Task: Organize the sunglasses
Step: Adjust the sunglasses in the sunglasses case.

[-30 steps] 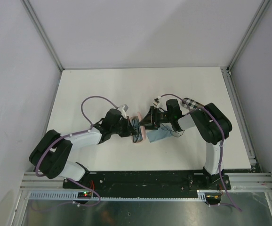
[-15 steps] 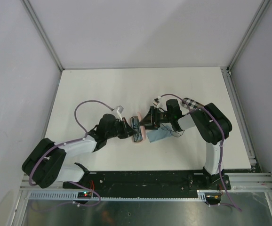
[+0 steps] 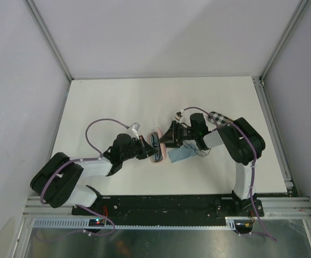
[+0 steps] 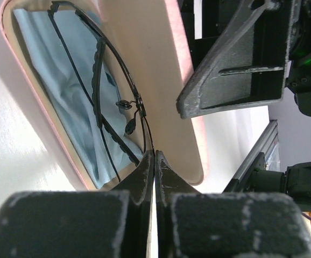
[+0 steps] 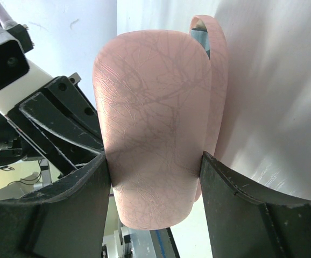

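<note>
While the right gripper (image 5: 154, 161) is clamping the pink case lid (image 5: 150, 97), the closed left gripper (image 4: 154, 158) is pinching wire sunglasses (image 4: 97, 80) at its tips.

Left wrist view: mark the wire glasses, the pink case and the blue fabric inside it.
wire glasses (image 4: 97, 80), left wrist view, on the thick temple arm.
pink case (image 4: 139, 48), left wrist view, on the lid's inner face.
blue fabric (image 4: 45, 59), left wrist view, on a bare patch.
</note>
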### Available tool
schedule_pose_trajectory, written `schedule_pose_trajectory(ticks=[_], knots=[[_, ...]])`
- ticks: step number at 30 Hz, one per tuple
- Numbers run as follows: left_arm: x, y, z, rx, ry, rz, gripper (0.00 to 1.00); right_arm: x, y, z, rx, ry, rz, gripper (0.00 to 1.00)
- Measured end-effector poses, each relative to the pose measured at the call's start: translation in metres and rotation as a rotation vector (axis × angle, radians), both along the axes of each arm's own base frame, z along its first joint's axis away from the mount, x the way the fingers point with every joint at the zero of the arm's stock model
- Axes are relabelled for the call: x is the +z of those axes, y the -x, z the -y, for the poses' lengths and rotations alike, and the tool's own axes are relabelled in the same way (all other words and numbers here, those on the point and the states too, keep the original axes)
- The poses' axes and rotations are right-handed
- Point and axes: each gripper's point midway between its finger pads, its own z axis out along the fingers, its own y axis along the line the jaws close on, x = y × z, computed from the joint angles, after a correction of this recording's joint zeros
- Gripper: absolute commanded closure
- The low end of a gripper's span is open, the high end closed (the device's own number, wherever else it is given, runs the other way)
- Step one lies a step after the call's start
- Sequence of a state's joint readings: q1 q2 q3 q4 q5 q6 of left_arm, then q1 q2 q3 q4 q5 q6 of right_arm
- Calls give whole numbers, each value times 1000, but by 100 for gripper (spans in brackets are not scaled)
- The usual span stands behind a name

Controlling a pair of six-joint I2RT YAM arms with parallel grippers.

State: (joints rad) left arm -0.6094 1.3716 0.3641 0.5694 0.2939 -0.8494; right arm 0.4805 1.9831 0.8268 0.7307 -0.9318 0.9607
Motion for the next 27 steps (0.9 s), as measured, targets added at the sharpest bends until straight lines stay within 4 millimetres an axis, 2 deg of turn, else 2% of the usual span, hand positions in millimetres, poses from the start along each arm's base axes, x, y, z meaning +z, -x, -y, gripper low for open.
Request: schedule_pose_trajectory(ticks=[4, 27], knots=[[-7, 0, 0, 4, -1, -11, 100, 0, 0, 0, 0, 0, 0, 55], [-18, -7, 0, 27, 3, 14, 100, -3, 0, 1, -7, 11, -8, 55]])
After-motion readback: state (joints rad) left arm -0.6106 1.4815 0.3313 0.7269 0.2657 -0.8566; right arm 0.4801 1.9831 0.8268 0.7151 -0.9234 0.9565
